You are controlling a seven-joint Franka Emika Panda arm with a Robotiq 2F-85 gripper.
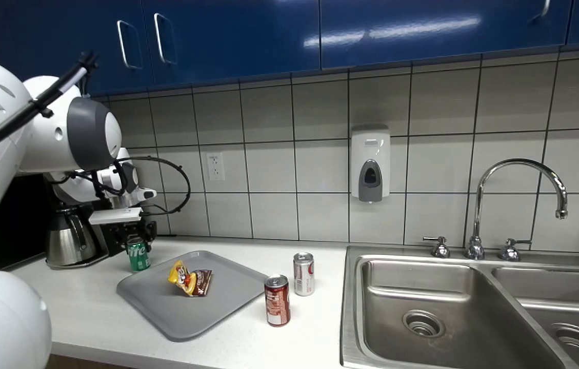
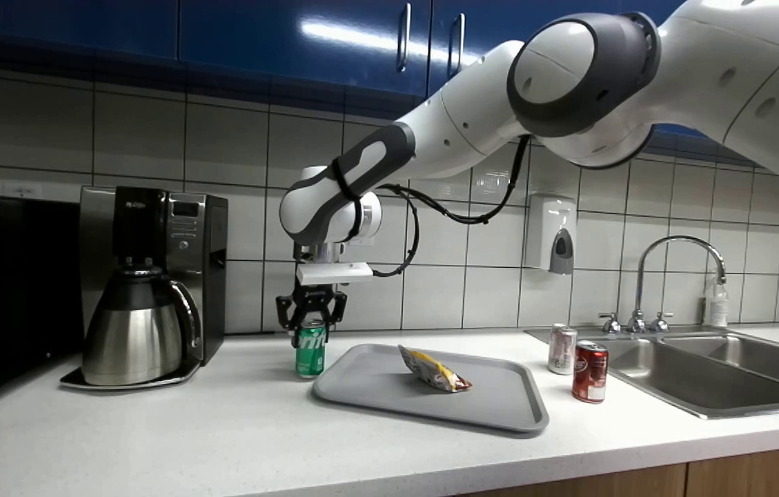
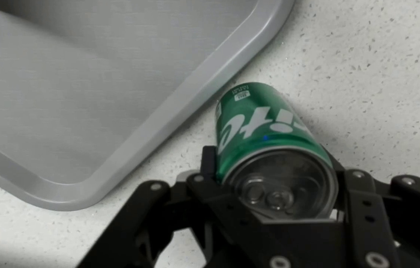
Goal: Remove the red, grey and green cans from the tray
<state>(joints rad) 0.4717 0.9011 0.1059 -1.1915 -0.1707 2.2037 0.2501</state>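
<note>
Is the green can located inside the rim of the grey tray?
No, in the wrist view the green can is outside the tray, with speckled counter visible between them.

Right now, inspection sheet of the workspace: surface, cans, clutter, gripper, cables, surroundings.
Surface: speckled counter, grey tray lying on it.
Job's things: red can, silver-grey can and green can all upright, off the tray.
Clutter: snack packaging on the tray.
Gripper: closed on the green can, near its top.
Cables: black cable looped off the arm, hanging above the counter.
Surroundings: coffee maker, sink, wall-mounted soap dispenser.
</note>
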